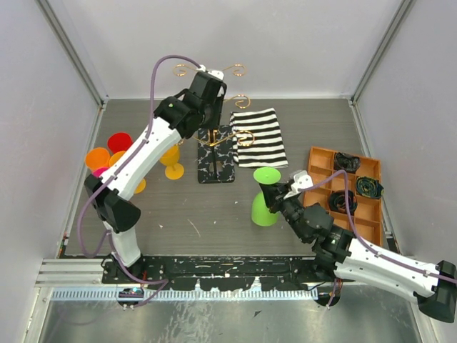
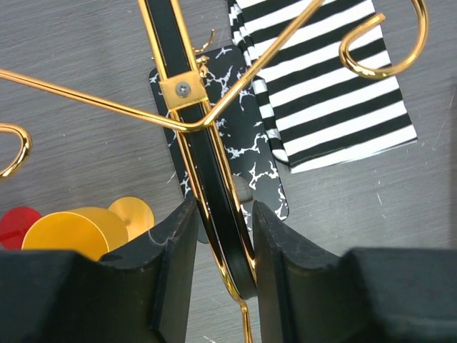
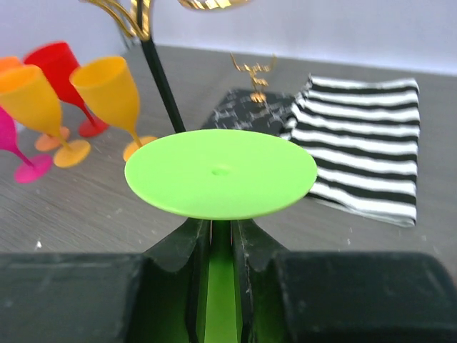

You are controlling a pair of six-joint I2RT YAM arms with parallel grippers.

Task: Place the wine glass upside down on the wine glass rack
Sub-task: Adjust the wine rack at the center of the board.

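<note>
A lime green wine glass (image 1: pixel 265 193) is upside down, foot up, near the table's middle right. My right gripper (image 1: pixel 280 194) is shut on its stem just under the round foot (image 3: pixel 221 173). The wine glass rack (image 1: pixel 216 140) is a gold wire stand with scroll arms on a black marble-veined base (image 1: pixel 227 171), at the back centre. My left gripper (image 2: pixel 223 246) is partly open around the rack's upright post (image 2: pixel 214 193) high up, from the left. The rack's post also shows in the right wrist view (image 3: pixel 161 82), beyond the glass.
A black-and-white striped cloth (image 1: pixel 258 137) lies right of the rack's base. Red, orange, yellow and pink glasses (image 1: pixel 118 153) stand at the left. An orange tray (image 1: pixel 325 163) with black items sits at the right. Walls enclose the table.
</note>
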